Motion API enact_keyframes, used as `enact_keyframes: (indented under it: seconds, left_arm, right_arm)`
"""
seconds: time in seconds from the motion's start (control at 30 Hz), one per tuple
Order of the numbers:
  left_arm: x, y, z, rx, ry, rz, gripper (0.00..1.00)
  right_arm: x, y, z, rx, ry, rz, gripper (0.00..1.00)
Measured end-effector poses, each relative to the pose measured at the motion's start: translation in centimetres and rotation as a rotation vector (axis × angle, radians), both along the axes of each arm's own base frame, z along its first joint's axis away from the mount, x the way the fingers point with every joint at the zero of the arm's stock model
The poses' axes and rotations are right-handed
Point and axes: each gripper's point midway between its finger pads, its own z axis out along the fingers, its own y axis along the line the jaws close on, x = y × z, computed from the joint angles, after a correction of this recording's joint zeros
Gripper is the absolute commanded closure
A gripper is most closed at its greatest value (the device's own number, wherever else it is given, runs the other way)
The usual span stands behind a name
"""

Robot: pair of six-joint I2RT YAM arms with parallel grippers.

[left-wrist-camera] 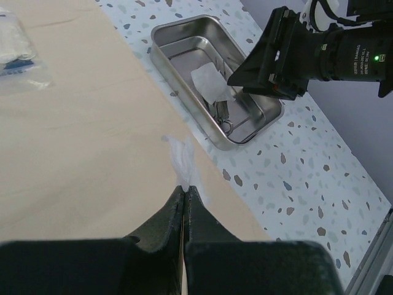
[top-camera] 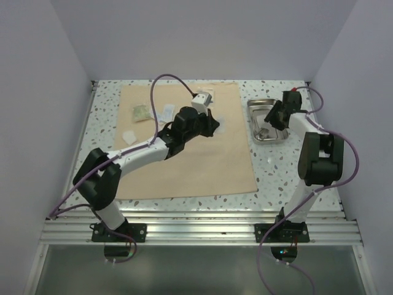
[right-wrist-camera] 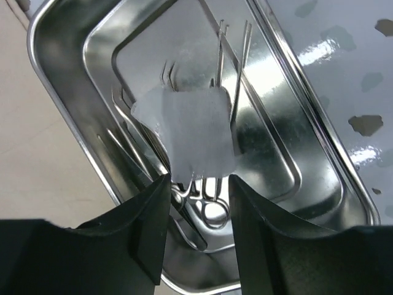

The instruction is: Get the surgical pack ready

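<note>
The tan wrap sheet (top-camera: 184, 153) lies flat on the speckled table. My left gripper (top-camera: 214, 127) hovers over the sheet's right part, shut on a thin white gauze piece (left-wrist-camera: 183, 160) that hangs from its tips (left-wrist-camera: 185, 187). The steel tray (top-camera: 261, 103) sits to the right of the sheet. It holds thin metal instruments (right-wrist-camera: 184, 203) with a white gauze square (right-wrist-camera: 190, 132) lying on them. My right gripper (top-camera: 269, 118) is open just above the tray; the gauze square lies just ahead of its tips (right-wrist-camera: 198, 181). The left wrist view also shows the tray (left-wrist-camera: 184, 21) and the right gripper (left-wrist-camera: 270, 58).
Several gauze packets lie on the sheet's far left part (top-camera: 142, 112), (top-camera: 166, 112), with one more near its left edge (top-camera: 130, 136). A clear packet shows in the left wrist view (left-wrist-camera: 18, 55). White walls close in the table on three sides.
</note>
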Motion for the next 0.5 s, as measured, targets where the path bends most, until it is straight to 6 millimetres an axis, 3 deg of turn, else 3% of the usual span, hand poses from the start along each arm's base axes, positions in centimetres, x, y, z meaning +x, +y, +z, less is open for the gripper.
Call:
enact_keyframes:
  seconds: [0.13, 0.27, 0.37, 0.5]
  left_arm:
    - [0.8, -3.7, 0.2, -0.035, -0.011, -0.083, 1.00]
    - [2.3, -8.2, 0.0, -0.107, -0.022, -0.166, 1.00]
    - [3.3, -11.2, -1.3, -0.150, -0.008, -0.213, 1.00]
    - [4.3, -15.1, -3.9, -0.199, 0.029, -0.265, 1.00]
  right_arm:
    - [-2.1, -0.7, 0.9, -0.037, 0.010, -0.027, 0.53]
    - [-3.1, -1.6, 5.0, -0.079, -0.070, -0.066, 0.56]
    - [-3.5, -2.7, 7.9, -0.115, -0.130, -0.109, 0.58]
    - [-4.1, -4.0, 8.2, -0.132, -0.119, -0.146, 0.59]
